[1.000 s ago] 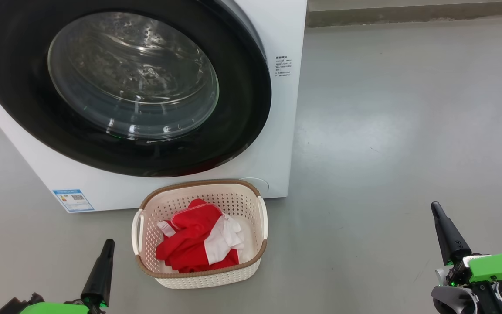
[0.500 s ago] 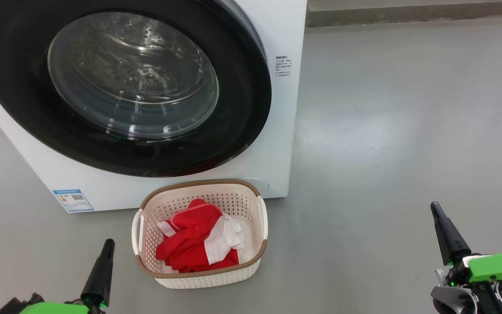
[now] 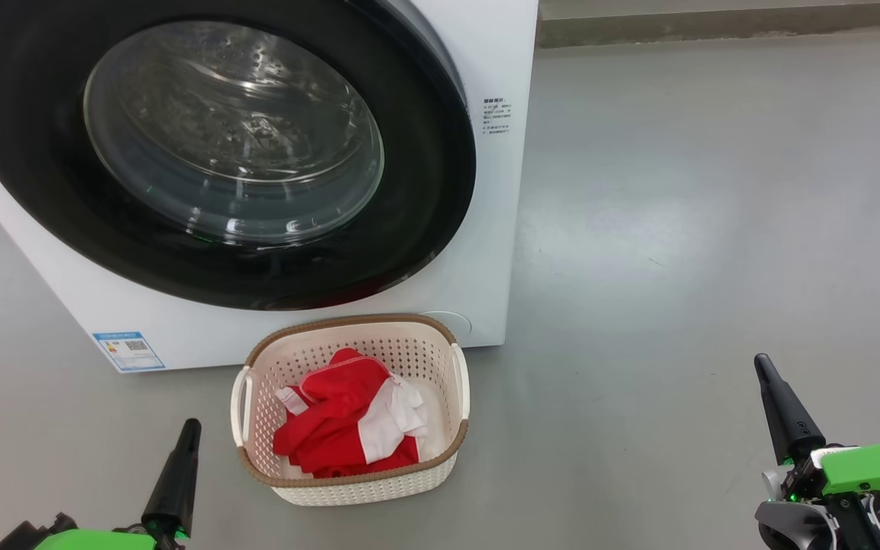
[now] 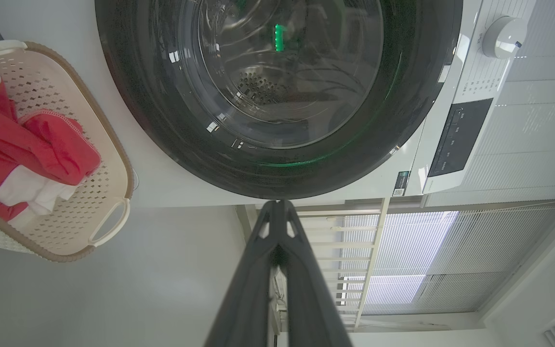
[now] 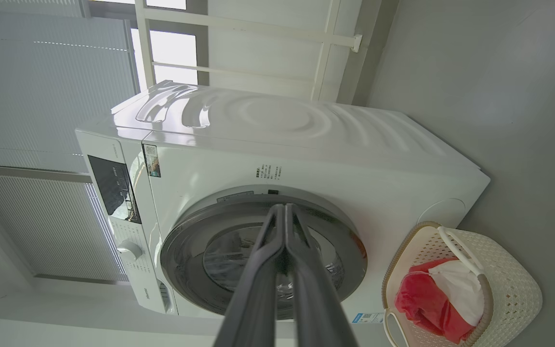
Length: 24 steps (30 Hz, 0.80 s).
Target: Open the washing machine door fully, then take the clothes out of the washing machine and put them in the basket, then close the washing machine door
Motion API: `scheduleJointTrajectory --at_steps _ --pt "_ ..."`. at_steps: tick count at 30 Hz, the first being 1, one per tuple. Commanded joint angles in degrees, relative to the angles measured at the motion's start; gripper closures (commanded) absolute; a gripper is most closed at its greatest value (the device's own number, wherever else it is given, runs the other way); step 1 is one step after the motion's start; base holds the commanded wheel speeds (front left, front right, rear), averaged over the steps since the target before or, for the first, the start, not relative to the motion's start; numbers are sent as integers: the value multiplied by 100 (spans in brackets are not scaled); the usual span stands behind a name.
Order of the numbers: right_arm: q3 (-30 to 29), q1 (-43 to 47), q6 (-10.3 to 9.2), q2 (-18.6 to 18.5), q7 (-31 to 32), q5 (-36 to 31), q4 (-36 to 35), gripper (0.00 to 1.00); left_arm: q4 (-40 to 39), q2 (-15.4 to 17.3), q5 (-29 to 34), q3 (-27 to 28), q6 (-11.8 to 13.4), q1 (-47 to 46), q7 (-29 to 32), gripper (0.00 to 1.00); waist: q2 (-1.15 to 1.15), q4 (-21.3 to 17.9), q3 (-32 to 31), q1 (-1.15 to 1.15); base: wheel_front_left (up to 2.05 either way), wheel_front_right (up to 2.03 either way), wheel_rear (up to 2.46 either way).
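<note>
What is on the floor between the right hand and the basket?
Nothing. In the head view, the stretch from the right hand to the basket is bare grey floor.

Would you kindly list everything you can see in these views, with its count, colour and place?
washing machine: one, white, on the floor behind the basket
door: one, black rim around clear glass, on the machine's front, apparently closed
basket: one, cream with a brown rim, on the floor in front of the machine
clothes: count unclear, red with white patches, bundled inside the basket
label: one, blue, on the machine's lower front corner
dial: one, white, on the machine's control panel
floor: grey, under everything
left gripper: one, dark, shut, lower left of the head view
right gripper: one, dark, shut, lower right of the head view
</note>
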Motion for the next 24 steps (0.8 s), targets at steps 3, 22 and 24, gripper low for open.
scheduleJointTrajectory --at_steps 3,22,24 --pt "74 -241 -2 -34 20 -36 -140 100 -115 60 -64 172 -40 -224 45 100 0 0 0 0 0 0 0" --pt "66 -241 -2 -28 27 -43 -140 100 -116 60 -64 172 -40 -224 44 100 0 0 0 0 0 0 0" --pt "65 -242 -2 -28 27 -43 -140 100 -116 60 -64 172 -40 -224 44 100 0 0 0 0 0 0 0"
